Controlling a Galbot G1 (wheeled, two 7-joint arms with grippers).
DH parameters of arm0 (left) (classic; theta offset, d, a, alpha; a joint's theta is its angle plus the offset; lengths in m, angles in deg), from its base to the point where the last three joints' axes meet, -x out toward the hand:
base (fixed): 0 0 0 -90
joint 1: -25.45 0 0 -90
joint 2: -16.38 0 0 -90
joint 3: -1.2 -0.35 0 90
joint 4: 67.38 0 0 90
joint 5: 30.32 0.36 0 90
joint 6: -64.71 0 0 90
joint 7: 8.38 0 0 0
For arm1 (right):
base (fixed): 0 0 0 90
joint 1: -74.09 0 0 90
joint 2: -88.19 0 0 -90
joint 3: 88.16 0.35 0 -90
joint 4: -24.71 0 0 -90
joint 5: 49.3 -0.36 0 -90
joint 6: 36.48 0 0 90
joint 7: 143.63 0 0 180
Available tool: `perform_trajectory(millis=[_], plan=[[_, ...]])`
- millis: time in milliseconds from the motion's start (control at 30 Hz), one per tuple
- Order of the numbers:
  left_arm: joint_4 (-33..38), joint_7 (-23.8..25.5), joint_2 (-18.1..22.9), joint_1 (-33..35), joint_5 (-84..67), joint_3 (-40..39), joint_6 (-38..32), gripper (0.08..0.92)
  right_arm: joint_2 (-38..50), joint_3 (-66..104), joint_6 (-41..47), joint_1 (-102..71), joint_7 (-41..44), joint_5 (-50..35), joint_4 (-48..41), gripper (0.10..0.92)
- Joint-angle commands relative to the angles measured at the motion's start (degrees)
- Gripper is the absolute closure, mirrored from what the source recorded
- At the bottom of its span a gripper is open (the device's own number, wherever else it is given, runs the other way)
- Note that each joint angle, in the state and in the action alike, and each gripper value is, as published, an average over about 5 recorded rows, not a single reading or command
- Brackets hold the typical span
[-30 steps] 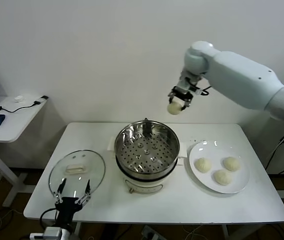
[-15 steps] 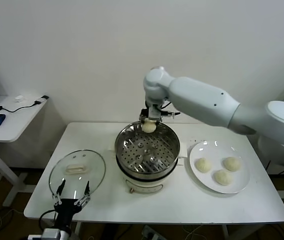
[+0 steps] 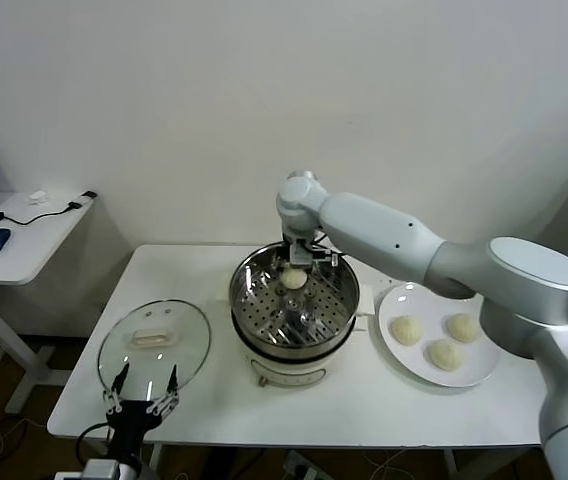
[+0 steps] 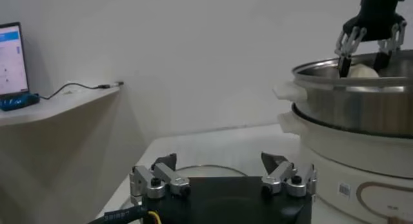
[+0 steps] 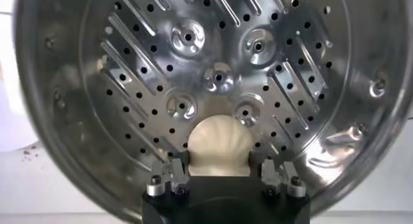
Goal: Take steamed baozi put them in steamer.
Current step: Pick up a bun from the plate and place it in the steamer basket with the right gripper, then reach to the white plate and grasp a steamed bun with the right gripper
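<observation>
Steel steamer (image 3: 295, 305) right under my right claw (image 5: 221, 175), jaws parted around a baozi (image 5: 219, 143) resting on the tray, grip uncertain; next I lift clear, then reach for the plate's three (image 3: 434, 339); left claw (image 3: 144, 385) idles open

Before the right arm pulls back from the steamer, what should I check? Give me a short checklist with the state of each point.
1. Bun is inside the steamer, over the perforated tray: ok.
2. Right gripper jaws are clear of the bun: cannot tell; they stand close on both sides of it.
3. Bun rests on the tray: cannot tell.
4. Three buns wait on the plate: ok.
5. Glass lid lies on the table, off the steamer: ok.
6. Left gripper is parked open at the table's front edge, away from the steamer: ok.
</observation>
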Motion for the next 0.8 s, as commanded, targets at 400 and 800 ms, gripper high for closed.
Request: perform_trajectory(millis=[400, 800], plan=[[0.0, -0.2, -0.1, 0.2, 0.0, 0.1, 0.0, 0.177, 7.0, -1.0, 1.6, 8.9, 1.3, -14.1, 6.3, 0.203], [0.8, -0.1, -0.1, 0.2, 0.1, -0.5, 0.2, 0.177, 31.1, -29.0, 40.6, 33.7, -4.7, -61.0, 17.4, 0.203]])
